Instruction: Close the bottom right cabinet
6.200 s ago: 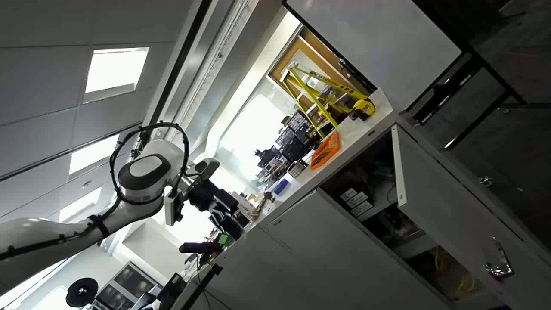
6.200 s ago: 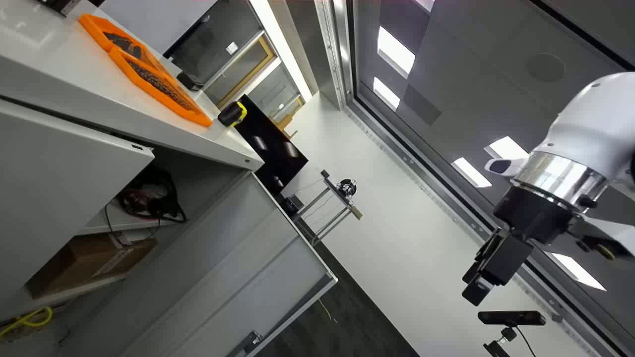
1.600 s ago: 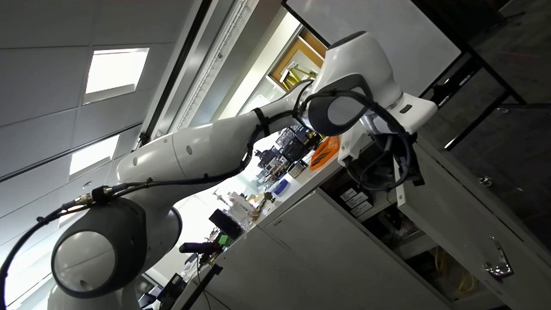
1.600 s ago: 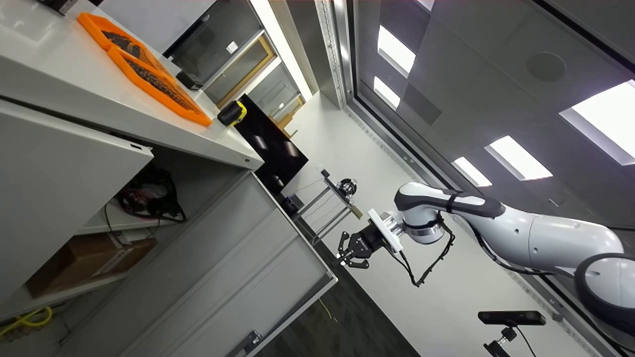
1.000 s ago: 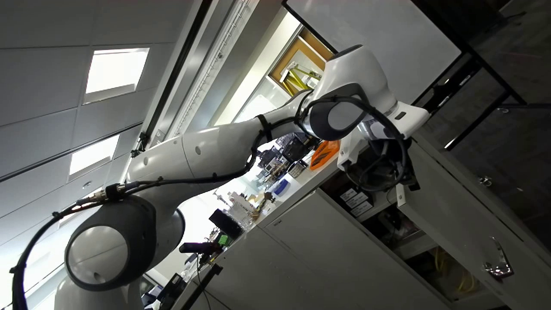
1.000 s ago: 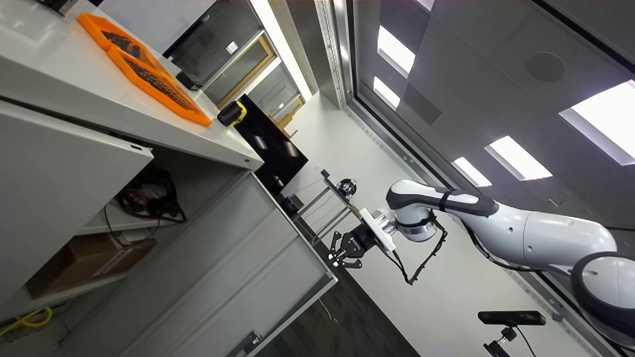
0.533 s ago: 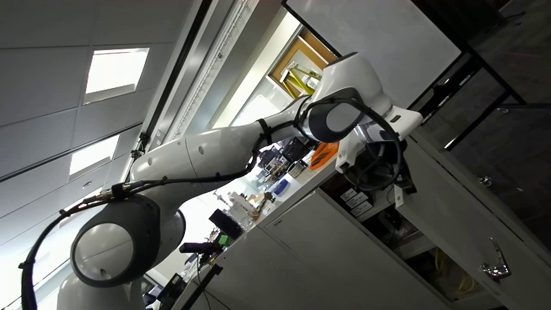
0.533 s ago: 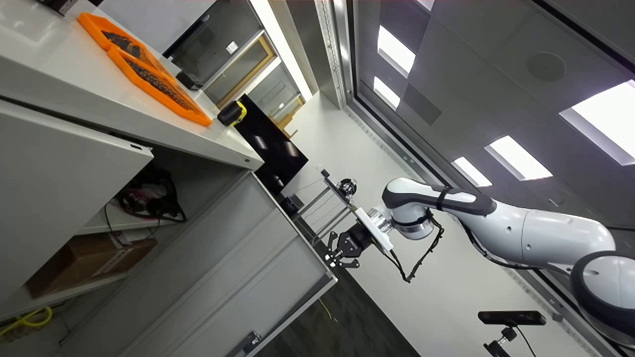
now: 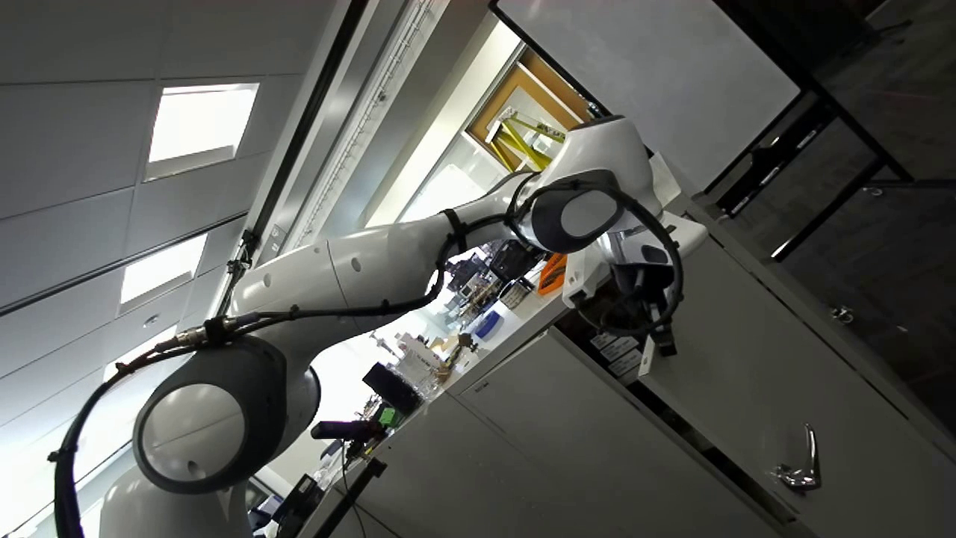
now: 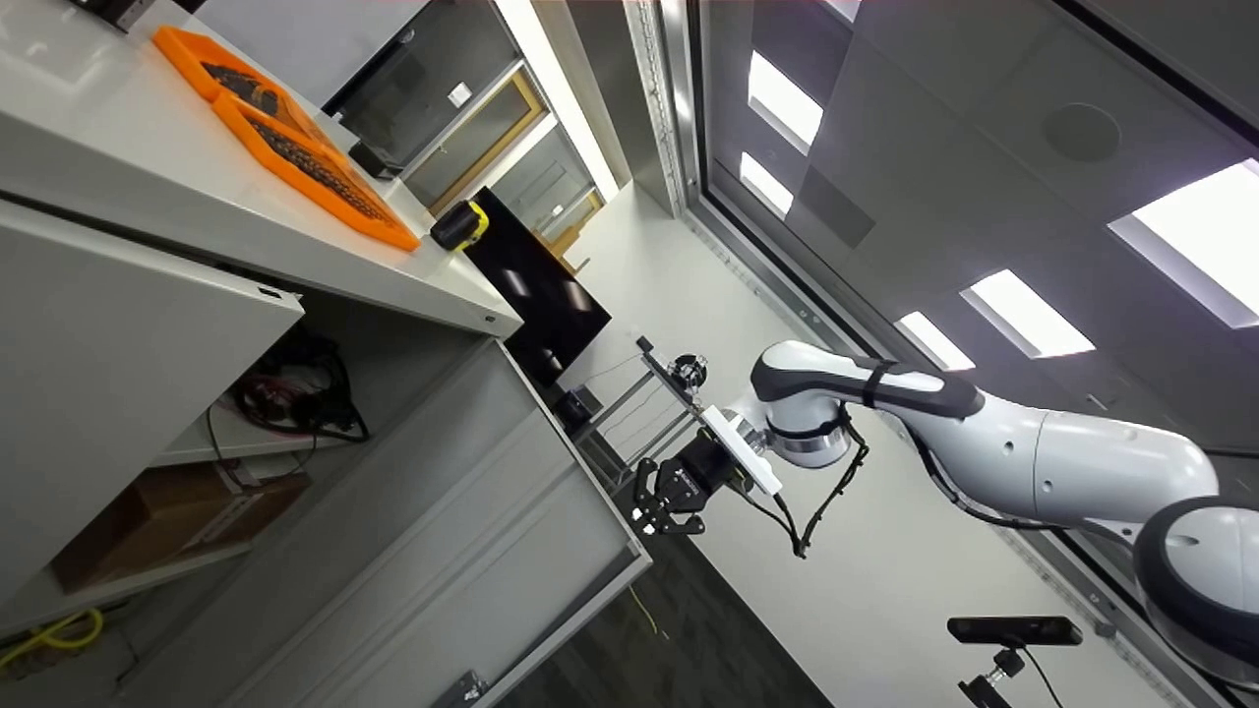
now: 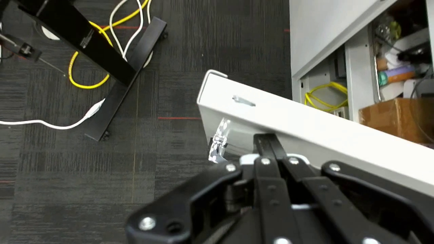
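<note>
The bottom right cabinet [image 9: 747, 366] stands partly open, its flat grey door swung out at an angle, and a gap shows its shelves. Its inner panel [image 10: 492, 531] faces the camera in an exterior view. A silver handle [image 11: 218, 140] sits on the outer face near the free edge. My gripper [image 11: 269, 137] is shut with nothing between its fingers. The fingertips lie against or very close to the outer face, just below the white door edge [image 11: 305, 132]. In an exterior view the gripper [image 10: 641, 521] is just outside the free edge.
The adjacent grey door [image 9: 523, 433] is beside the gap. A brown box [image 10: 182, 516] and dark cables [image 10: 300, 393] lie on the shelves. An orange tray [image 10: 295, 162] rests on the countertop. A black stand leg [image 11: 125, 78] and yellow cable [image 11: 90, 84] are on the floor.
Earlier the arm was away from the door; it came to the outer face. Over the last half second, the door has swung inward with the gripper, and the gap has narrowed.
</note>
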### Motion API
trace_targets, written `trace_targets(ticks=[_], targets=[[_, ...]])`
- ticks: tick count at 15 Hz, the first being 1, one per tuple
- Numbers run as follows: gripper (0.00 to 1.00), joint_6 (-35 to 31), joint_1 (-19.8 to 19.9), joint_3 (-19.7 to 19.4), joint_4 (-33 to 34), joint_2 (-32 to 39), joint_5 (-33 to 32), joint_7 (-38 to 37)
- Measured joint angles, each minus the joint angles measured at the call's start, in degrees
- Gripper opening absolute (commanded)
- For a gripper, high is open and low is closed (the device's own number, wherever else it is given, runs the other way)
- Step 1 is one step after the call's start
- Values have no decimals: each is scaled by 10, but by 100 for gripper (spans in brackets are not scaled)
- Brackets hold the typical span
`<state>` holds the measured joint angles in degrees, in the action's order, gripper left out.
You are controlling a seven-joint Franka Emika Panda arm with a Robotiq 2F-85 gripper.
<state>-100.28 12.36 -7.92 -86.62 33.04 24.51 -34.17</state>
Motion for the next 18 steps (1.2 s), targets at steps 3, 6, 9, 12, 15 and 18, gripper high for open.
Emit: trace_targets(ticks=[3,6,9,12,15,18], targets=[[0,37,0,14,0,4,35,19],[0,49,-1,30,0,15,69,33],[0,49,-5,44,0,28,96,45],[0,48,-12,57,0,40,134,73],[0,45,-19,69,0,46,183,111],[0,43,-30,79,0,48,226,150]])
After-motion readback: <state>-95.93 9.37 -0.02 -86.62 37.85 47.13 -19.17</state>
